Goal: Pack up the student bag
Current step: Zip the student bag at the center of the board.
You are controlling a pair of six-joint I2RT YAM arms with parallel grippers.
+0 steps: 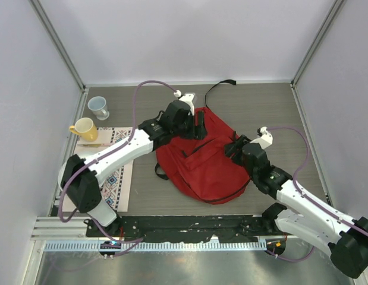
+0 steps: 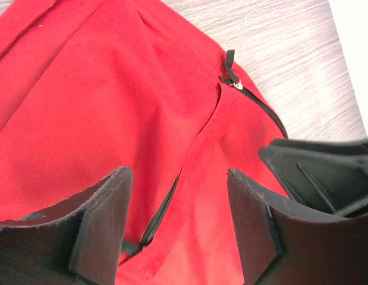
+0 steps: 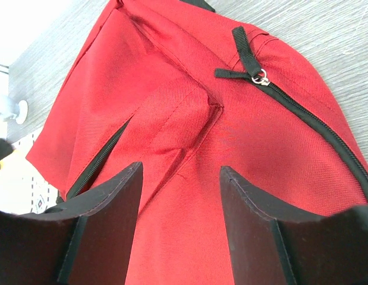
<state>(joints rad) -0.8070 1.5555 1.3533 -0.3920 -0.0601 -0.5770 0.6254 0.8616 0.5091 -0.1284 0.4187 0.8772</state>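
Left pincer [image 2: 179, 190] gapes over the student bag [image 1: 201, 169]; right pincer [image 3: 181, 184] too

Found open worktop [image 1: 273, 107] beyond and right of the student bag [image 1: 201, 166]; met yellow mug [image 1: 84, 128] and pale-blue mug [image 1: 98, 107] crowding the left.

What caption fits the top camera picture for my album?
Left end effector and right end effector, both open, over the red student bag; yellow mug aside.

We see the student bag [image 1: 201, 160] lying mid-surface [image 1: 273, 107]. A patterned mat [image 1: 121, 184] and a pale mug [image 1: 98, 107] lie left.
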